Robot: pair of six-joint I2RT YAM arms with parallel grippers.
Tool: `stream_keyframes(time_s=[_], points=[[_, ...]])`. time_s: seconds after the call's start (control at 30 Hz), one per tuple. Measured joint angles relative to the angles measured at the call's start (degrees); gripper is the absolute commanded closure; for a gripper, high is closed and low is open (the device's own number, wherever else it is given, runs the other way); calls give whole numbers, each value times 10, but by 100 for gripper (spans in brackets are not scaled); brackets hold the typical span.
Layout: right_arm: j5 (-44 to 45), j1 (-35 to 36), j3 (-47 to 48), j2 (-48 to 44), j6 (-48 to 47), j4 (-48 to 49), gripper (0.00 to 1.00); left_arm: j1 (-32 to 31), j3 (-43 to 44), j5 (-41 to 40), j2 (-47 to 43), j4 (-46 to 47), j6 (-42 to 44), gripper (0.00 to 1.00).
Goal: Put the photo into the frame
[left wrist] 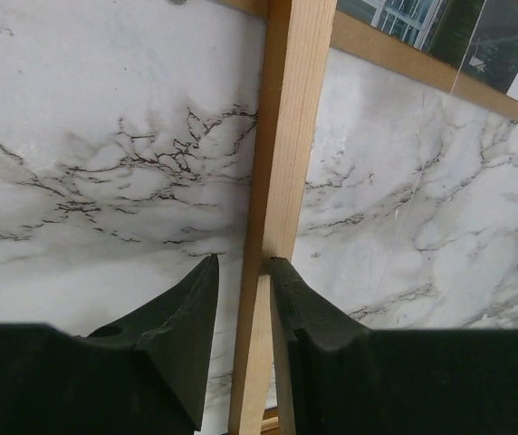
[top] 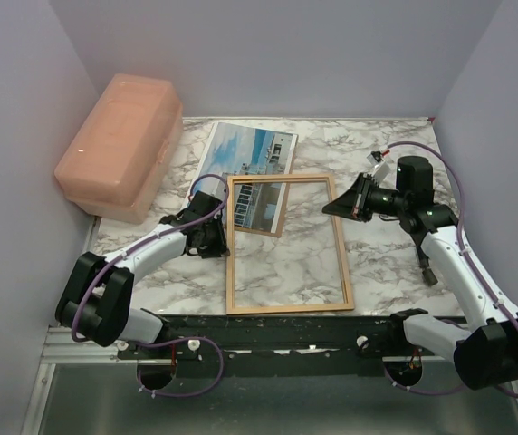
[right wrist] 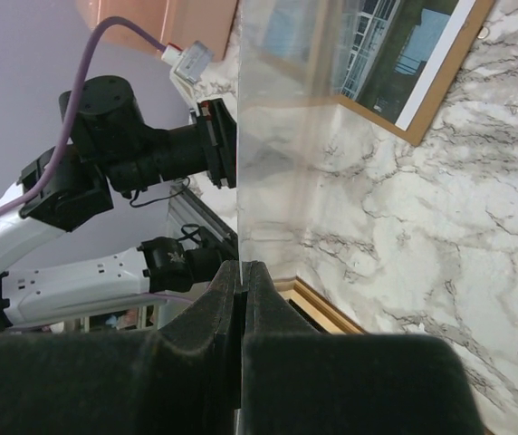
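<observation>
Left hand (left wrist: 244,272) straddles the left rail of the frame (top: 286,309), slightly open, not clamped. Right hand (right wrist: 244,272) is closed on a clear pane (right wrist: 277,181). The frame lies mid-surface; the photo (top: 250,149) lies far, overlapped by the frame's far-left corner.

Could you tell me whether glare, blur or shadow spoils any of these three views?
Top external: even, soft light, faint shadows, everything sharp. Left wrist: the left hand looms dark and soft-edged, the frame is crisp. Right wrist: the clear sheet in the right hand lays milky glare over part of the photo.
</observation>
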Motion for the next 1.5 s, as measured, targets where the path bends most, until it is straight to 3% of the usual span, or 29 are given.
stream_keyframes(time_s=[0.5, 1.5], points=[[-50, 0, -34, 14, 39, 77, 99, 0, 3, 4, 14, 8, -4, 82], [-70, 0, -88, 43, 89, 189, 99, 0, 9, 12, 26, 11, -4, 85]])
